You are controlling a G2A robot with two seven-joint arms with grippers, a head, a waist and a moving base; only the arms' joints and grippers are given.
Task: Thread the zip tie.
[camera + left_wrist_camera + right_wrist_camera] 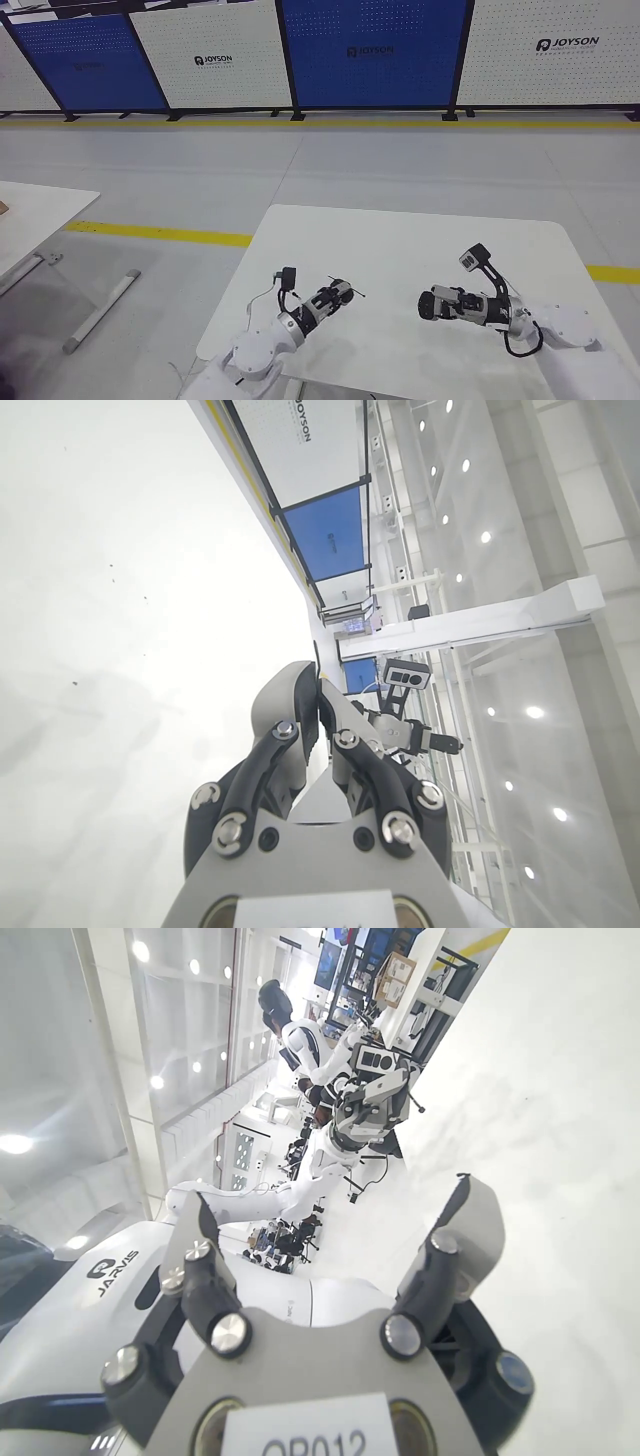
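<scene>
Left gripper (342, 292) over the white table's (400, 240) left half, jaws pressed together pinching the thin black zip tie (357, 292), which sticks out past both sides of the tips, right gripper (424, 305) near and facing it, jaws spread wide.

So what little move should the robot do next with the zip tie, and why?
Probably keep the open right gripper still and move the left gripper, with the zip tie, toward the back left, away from it. The left gripper is shut on the thin black zip tie, which sticks out past its fingertips, while the right gripper hangs apart from it over the table, holding nothing.
</scene>
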